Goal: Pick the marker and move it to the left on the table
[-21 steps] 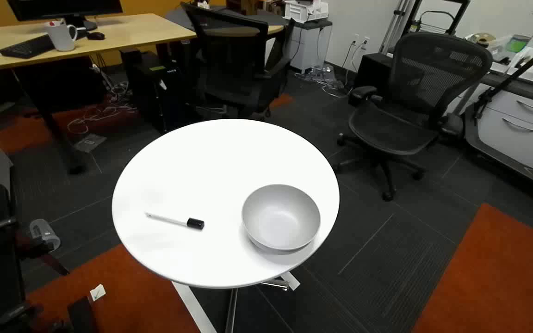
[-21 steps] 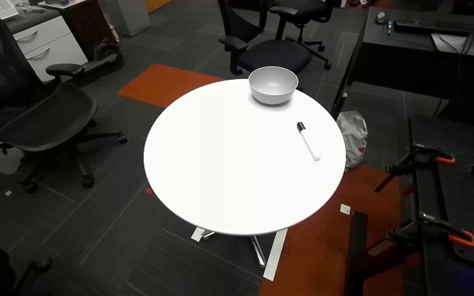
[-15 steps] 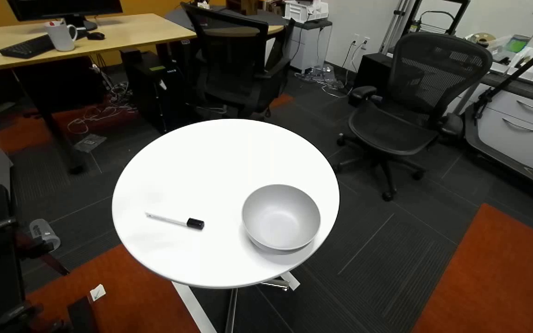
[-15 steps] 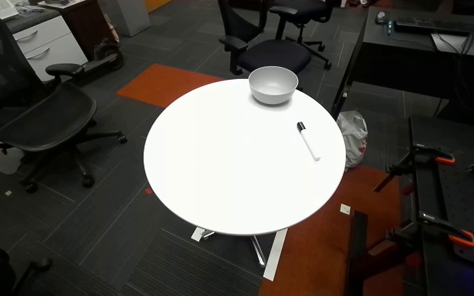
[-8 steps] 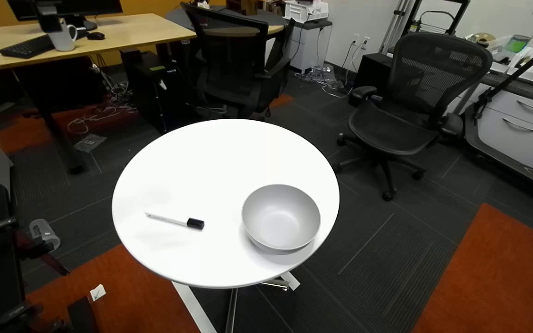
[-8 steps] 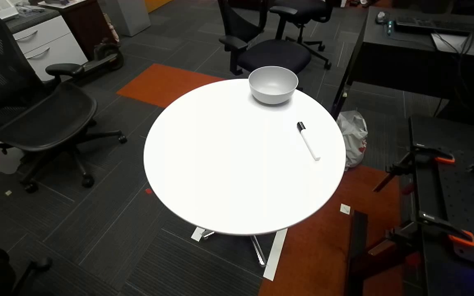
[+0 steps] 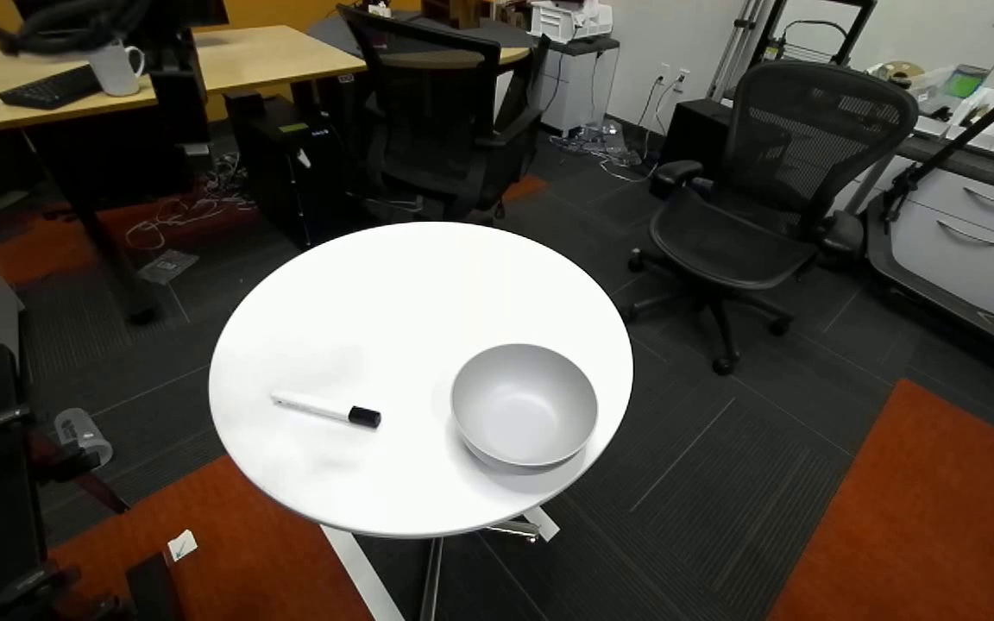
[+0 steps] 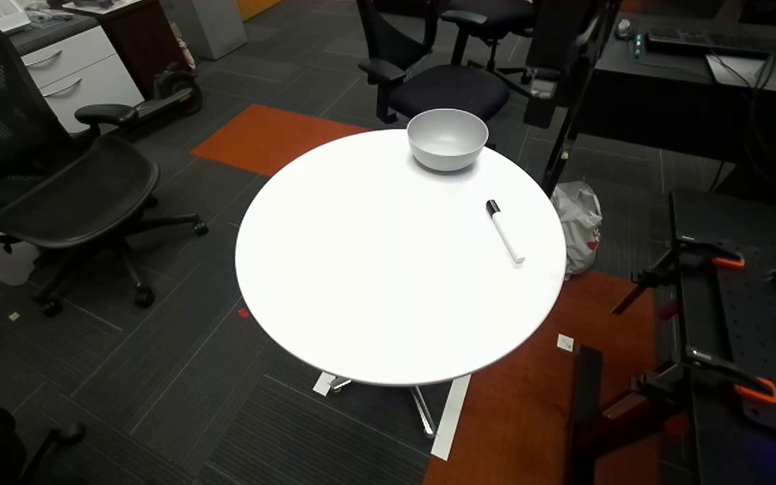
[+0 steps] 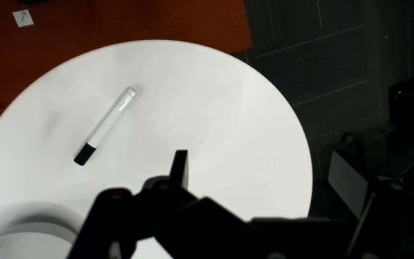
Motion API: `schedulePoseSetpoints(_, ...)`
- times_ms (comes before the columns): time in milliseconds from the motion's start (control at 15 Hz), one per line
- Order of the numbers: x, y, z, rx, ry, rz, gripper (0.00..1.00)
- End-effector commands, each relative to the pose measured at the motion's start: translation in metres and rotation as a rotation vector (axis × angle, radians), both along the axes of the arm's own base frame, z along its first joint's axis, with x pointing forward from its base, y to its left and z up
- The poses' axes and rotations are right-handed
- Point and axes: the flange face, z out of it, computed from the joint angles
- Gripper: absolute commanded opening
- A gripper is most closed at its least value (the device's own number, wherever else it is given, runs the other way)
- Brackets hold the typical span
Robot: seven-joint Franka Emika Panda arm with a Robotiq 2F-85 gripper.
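Marker (image 7: pixel 323 409), white with a black cap, on the round white bench (image 7: pixel 428 293). Lies flat, cap end toward the grey bowl (image 7: pixel 524 405), well apart from bowl and somewhat in from the rim, probably with room for a finger on either side of the barrel. Not yet lifted or carried left; likely at the first stage of the reach. In the wrist view, end effector (image 9: pixel 261 154) with fingers (image 9: pixel 179 169) spread wide and nothing in the grasp, presumably so spread to straddle a thin stick on the way down. Held high and off to one side, to judge by both exterior views, perhaps to keep clear of bowl and marker before lining up. Needs, by the look of the wrist view, a shift toward the marker and a modest turn to pinch squarely across the slanting barrel. Could roll under an off-centre touch, being slim and apparently round; worth pinching near the middle. Bowl probably just something to steer around. Cannot tell the side meant by left.
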Motion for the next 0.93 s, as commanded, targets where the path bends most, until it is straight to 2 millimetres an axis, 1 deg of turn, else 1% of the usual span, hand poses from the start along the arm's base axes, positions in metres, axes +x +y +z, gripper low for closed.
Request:
schedulePoseSetpoints(0,-0.004,-0.010,-0.042,-0.011,0.043,-0.195,1.00)
schedulePoseSetpoints(267,-0.014,-0.022,-0.088,-0.042,0.084,-0.404,1.00)
schedulePoseSetpoints(533,-0.021,-0.032,-0.124,-0.075,0.105,-0.619,1.00)
schedulePoseSetpoints(667,-0.023,-0.036,-0.136,-0.096,0.110,-0.726,1.00)
schedulePoseSetpoints(733,-0.020,-0.035,-0.128,-0.081,0.114,-0.636,1.00)
schedulePoseSetpoints(867,-0.021,-0.036,-0.137,-0.091,0.124,-0.689,1.00)
